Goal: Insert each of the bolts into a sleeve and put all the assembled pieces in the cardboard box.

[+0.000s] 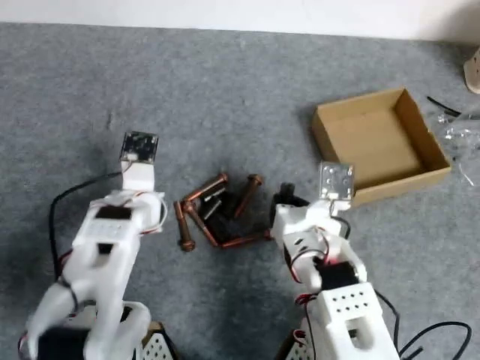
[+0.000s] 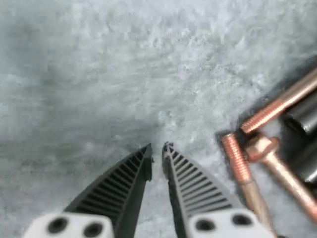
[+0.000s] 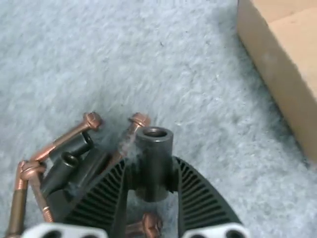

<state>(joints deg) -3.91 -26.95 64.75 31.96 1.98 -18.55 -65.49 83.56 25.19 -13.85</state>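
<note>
While the right claw (image 3: 148, 164) grips a sleeve (image 3: 154, 144), the left claw (image 2: 157, 148) hangs empty by the bolts (image 2: 270, 111).
From above, the bolts lie tangled in a heap on the grey mat (image 1: 225, 90) between the two arms; the box (image 1: 379, 142) sits apart, beyond the right arm. Left wrist: the jaws are all but closed, a thin gap at the tips, nothing in them, low over bare mat just beside two threaded bolt ends. Right wrist: the jaws clamp the sleeve's sides; it stands upright, bore up, at the heap's edge, with loose sleeves (image 3: 74, 156) among the bolts and the box wall farther off.
</note>
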